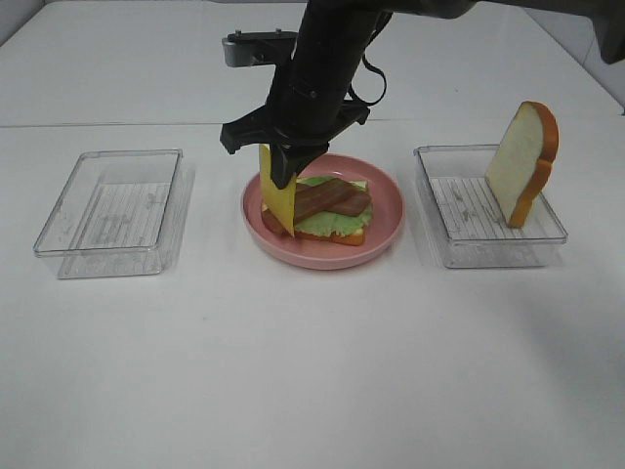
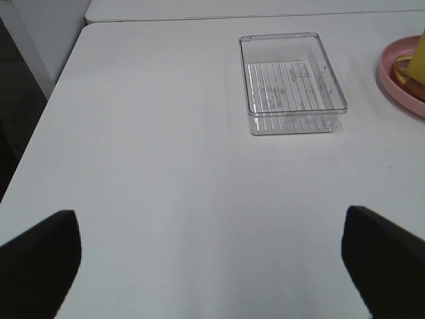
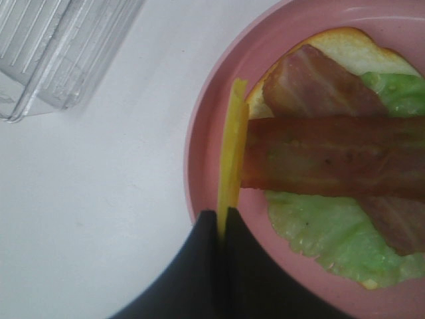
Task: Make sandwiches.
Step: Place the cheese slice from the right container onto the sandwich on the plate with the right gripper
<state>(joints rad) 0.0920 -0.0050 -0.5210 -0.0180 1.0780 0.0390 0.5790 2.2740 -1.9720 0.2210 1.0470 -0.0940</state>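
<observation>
Nearest us on the white table (image 1: 312,371) sit two clear trays and a pink plate (image 1: 386,227) in a row. We see the right gripper (image 1: 284,171) reaching across from the far side, jaws pressed together on the top edge of the yellow cheese square (image 1: 278,195). Cheese hangs upright, edge-on, its lower edge over the left side of the plate, just beside the bacon strips (image 1: 332,200). Bacon lies crossed on green lettuce (image 1: 327,223) on a bottom bread slice (image 1: 347,237), all on the plate.

Right tray (image 1: 459,244) holds one more bread slice (image 1: 522,161), standing up against its right wall. Left tray (image 1: 73,249) has nothing in it.

Right wrist view alone shows the pinch closely: fingertips (image 3: 202,246) clamp the cheese, which touches the bacon's end. Left wrist view alone shows the left gripper (image 2: 212,256): jaws spread wide, holding nothing, over bare table near and left of the left tray. It's out of the overhead frame.
</observation>
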